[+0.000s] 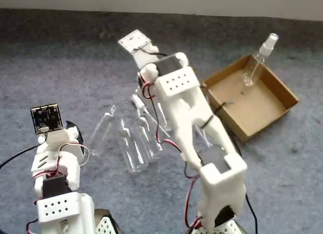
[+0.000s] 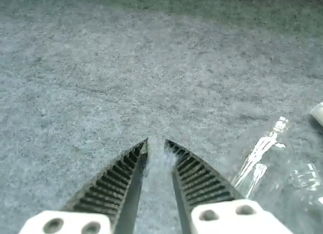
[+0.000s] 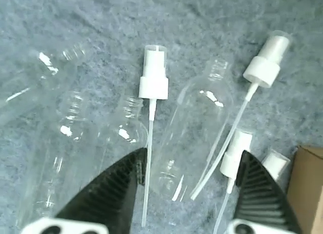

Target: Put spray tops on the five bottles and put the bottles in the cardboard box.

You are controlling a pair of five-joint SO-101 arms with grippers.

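Several clear bottles without tops lie side by side on the grey carpet [image 1: 132, 149], [image 1: 102, 127]. My right arm [image 1: 176, 93] stretches over them. Its gripper [image 3: 193, 156] hangs open just above one bottle [image 3: 197, 128], which lies between the two jaws. Loose white spray tops with long tubes lie around that bottle [image 3: 153, 82], [image 3: 265, 62], [image 3: 234, 153]. The cardboard box [image 1: 275, 80] sits at the right with one topped bottle [image 1: 257, 62] leaning inside. My left gripper [image 2: 156, 143] is held up over bare carpet, jaws nearly together with nothing between them; a bottle [image 2: 262, 153] lies beside it.
Carpet covers the whole work area, with free room at the far left and in front of the box. A corner of the box [image 3: 310, 183] shows beside the right gripper. The left arm [image 1: 55, 163] sits at the near left.
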